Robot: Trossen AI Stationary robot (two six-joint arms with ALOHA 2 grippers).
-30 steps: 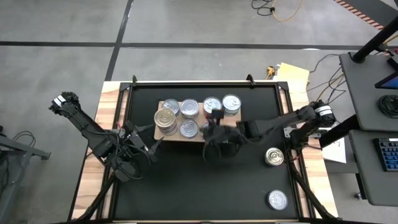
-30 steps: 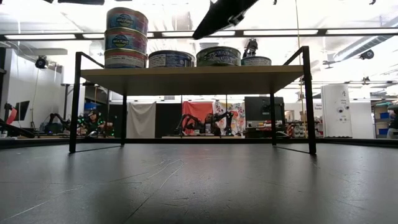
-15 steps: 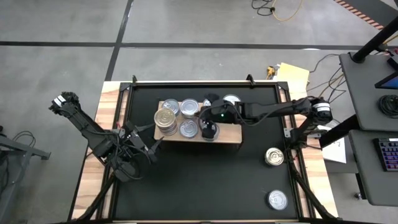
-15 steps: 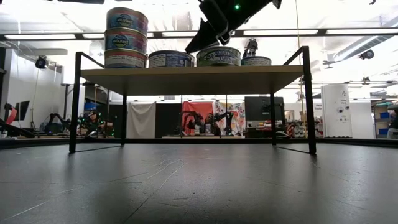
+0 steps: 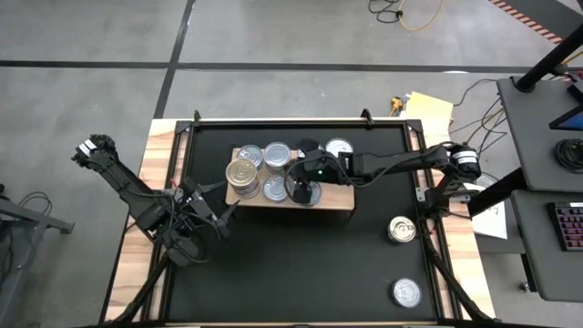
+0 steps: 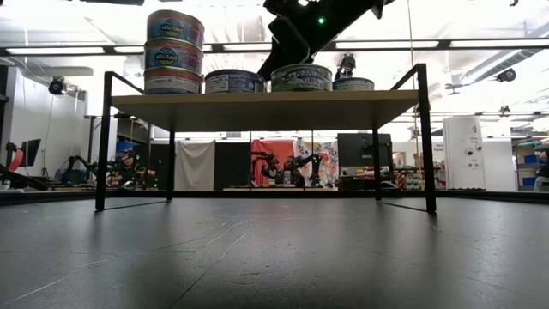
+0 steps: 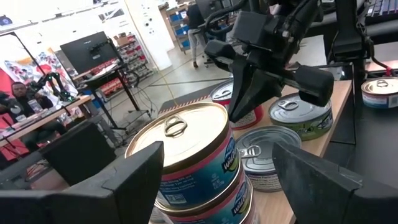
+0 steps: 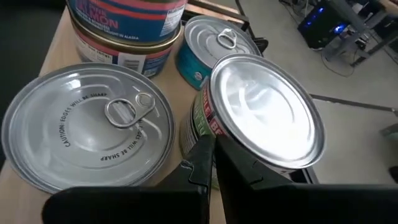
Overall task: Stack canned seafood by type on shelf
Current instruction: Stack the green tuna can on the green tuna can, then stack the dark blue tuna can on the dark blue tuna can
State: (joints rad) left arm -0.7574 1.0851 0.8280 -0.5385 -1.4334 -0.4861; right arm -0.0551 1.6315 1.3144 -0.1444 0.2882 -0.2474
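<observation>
Canned seafood (image 5: 273, 171): short round metal tins, silver or gold pull-tab lids facing up, axes upright, spread along most of the flat light-wood shelf (image 5: 338, 196). Right gripper (image 5: 305, 187), fingers closed and empty, reached over the shelf's front edge. Left gripper (image 5: 221, 212) waited wide-open, holding nothing, off the shelf's left front corner.

can lid (image 8: 93, 134) reads "caution: edges will be sharp".

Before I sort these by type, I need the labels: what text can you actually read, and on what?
"CAUTION: EDGES WILL BE SHARP": embossed on the silver pull-tab lid.
"…MON" and "ALASKA": side label of the stacked can.
Stacked tins' labels in the low view: too small.
Green-red can: unreadable.
</observation>
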